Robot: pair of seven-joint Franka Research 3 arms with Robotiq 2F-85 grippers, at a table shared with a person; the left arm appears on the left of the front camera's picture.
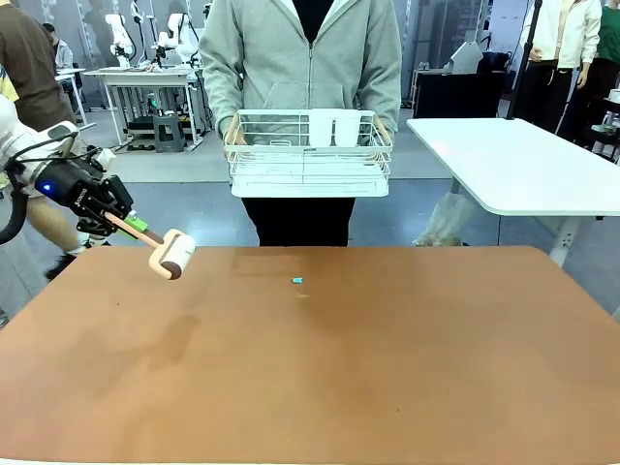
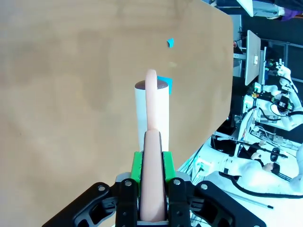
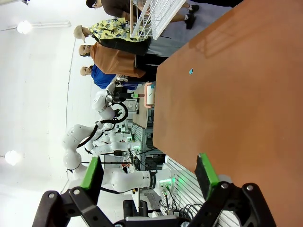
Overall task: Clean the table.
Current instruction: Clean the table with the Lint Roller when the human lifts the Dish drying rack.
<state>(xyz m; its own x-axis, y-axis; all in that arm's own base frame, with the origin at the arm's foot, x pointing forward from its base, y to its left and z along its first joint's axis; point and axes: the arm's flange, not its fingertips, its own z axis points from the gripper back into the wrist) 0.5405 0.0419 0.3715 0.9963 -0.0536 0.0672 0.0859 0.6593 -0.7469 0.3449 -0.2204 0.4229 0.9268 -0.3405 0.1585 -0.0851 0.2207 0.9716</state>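
The reddish-brown table (image 1: 320,368) carries a tiny blue scrap (image 1: 297,281) near its far middle. My left gripper (image 1: 131,225) hovers over the table's far left corner, shut on the pink handle of a lint roller (image 1: 172,257) whose white roll hangs just above the top. In the left wrist view the gripper (image 2: 152,165) clamps the handle between green pads, and the roller (image 2: 152,109) points at the blue scrap (image 2: 170,43); a second blue bit (image 2: 164,82) sits beside the roll's end. My right gripper (image 3: 149,172) stands open beside the table (image 3: 236,94), holding nothing.
Behind the far edge a person holds a white wire rack (image 1: 310,150) in both hands. A white-topped table (image 1: 523,160) stands at the back right. In the right wrist view the rack (image 3: 156,16) and the scrap (image 3: 191,71) show far off.
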